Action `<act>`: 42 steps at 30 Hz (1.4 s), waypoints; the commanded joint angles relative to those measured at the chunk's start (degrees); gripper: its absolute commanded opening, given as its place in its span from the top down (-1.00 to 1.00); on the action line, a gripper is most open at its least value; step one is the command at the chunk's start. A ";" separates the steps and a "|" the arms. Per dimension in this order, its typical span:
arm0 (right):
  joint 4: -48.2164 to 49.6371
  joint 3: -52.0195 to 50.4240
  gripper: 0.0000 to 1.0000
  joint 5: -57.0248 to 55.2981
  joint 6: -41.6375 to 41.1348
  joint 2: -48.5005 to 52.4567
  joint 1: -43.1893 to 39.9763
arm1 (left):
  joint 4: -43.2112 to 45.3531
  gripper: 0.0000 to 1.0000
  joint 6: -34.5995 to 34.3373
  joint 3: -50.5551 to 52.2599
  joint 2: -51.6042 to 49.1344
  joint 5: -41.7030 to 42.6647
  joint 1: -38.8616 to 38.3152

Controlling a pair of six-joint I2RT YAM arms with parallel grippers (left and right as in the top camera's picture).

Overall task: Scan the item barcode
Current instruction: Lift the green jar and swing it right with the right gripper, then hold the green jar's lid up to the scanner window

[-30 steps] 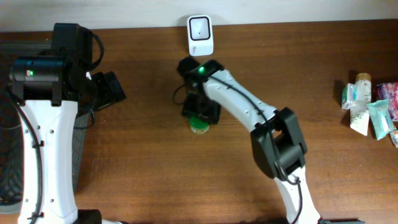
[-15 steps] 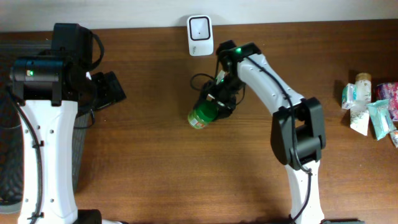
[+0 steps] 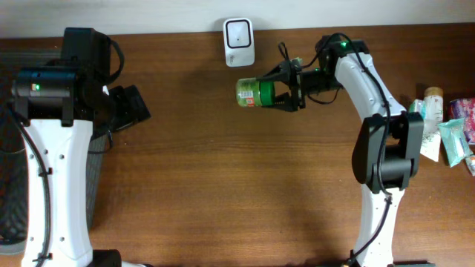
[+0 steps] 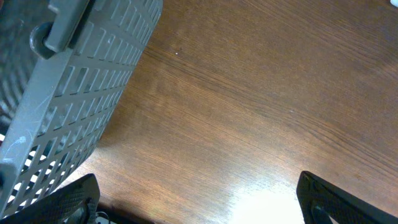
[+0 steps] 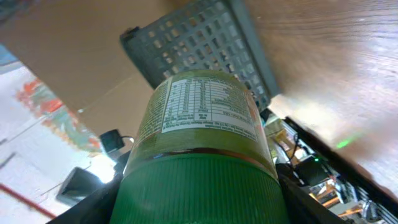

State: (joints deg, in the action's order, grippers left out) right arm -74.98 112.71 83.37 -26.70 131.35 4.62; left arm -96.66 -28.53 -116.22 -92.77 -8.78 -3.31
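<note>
The item is a green-lidded jar (image 3: 254, 93) with a green and white label, held level above the table with its base pointing left. My right gripper (image 3: 286, 91) is shut on its lid end. The jar sits just below and right of the white scanner (image 3: 239, 42) at the table's back edge. In the right wrist view the jar (image 5: 202, 124) fills the lower middle of the frame, its ribbed lid between the fingers of my right gripper (image 5: 199, 193) and a printed white label panel facing up. My left gripper (image 3: 133, 106) stands open and empty at the far left, also open in its own view (image 4: 199, 202).
A grey slotted basket (image 4: 74, 93) stands at the table's left edge beside my left arm. Several small packets and bottles (image 3: 441, 130) lie at the far right. Bare brown wood table (image 3: 223, 185) fills the front.
My right arm lifted the jar off the table and swung it up and right, turning it level below the scanner. The left arm has not moved.
</note>
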 commanded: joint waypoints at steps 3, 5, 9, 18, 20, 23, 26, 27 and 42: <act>-0.02 1.20 -0.25 5.55 2.51 0.04 -0.04 | -0.07 -0.98 -0.72 -0.61 0.92 -0.02 0.22; 0.00 1.20 -0.25 5.55 2.51 0.04 -0.04 | -0.04 -0.98 -0.72 -0.61 0.92 0.00 0.22; 0.46 1.20 -0.25 5.55 2.49 0.04 -0.04 | -0.04 -0.98 -0.72 -0.61 0.92 0.00 0.22; 1.75 1.20 -0.25 5.35 2.49 0.04 -0.15 | -0.07 -0.98 -0.72 -0.61 0.92 -0.02 0.22; 1.97 1.20 -0.26 4.46 2.51 0.07 -0.15 | -0.04 -0.98 -0.70 -0.61 0.92 0.00 0.22; 1.97 1.20 -0.26 4.46 2.49 0.07 -0.15 | -0.07 -0.98 -0.72 -0.61 0.92 -0.02 0.22; 1.97 1.20 -0.26 2.86 2.49 0.07 -0.15 | -0.07 -0.98 -0.72 -0.61 0.92 0.00 0.22; 1.95 1.20 -0.26 2.51 2.49 0.07 -0.13 | -0.04 -0.98 -0.72 -0.61 0.92 -0.02 0.22; 19.85 1.20 -0.20 -33.05 -4.52 0.07 5.42 | -0.04 -0.98 -0.72 -0.61 0.92 -0.02 0.22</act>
State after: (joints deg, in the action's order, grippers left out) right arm -60.71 112.68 64.53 -26.15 131.37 7.51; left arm -96.64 -28.56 -116.22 -92.77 -8.78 -3.31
